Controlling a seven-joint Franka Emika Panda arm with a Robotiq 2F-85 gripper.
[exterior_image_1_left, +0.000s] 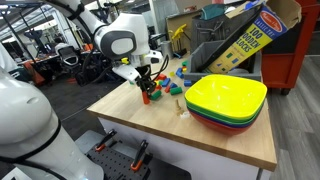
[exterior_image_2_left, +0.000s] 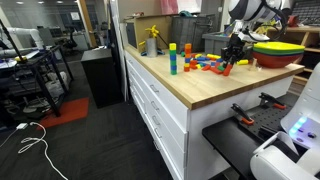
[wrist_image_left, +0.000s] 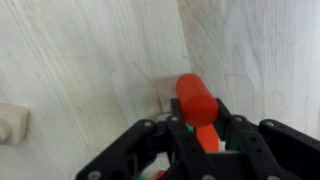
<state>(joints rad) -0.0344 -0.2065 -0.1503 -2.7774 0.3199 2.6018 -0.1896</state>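
We are seeing the gripper (wrist_image_left: 203, 130) pressed together on a red cylinder block (wrist_image_left: 195, 98). Its black fingers (wrist_image_left: 240, 135) are pinching the block from both sides, and the rounded end is sticking out past them.

In an exterior view the block is hanging low over the wooden counter (exterior_image_1_left: 225, 145), and we cannot tell if it is touching the wood. The gripper is standing near the counter's side edge, away from the stack of coloured bowls (exterior_image_1_left: 228, 100), and a strip of bare wood is lying between them. A pile of coloured blocks (exterior_image_1_left: 172, 85) is lying just beside the gripper, toward the back.

In the wrist view we are finding pale bare wood past the end of the block. Red and green blocks are showing by the fingers, and a small pale wooden piece (wrist_image_left: 10, 122) is showing at the border of the picture, well apart.

Behind the bowls a box of wood blocks (exterior_image_1_left: 250, 35) is leaning. White drawers (exterior_image_2_left: 150, 95) are filling the counter's front. Below them the dark floor is running open along the long edge, with loose cables (exterior_image_2_left: 35, 140) lying on it.
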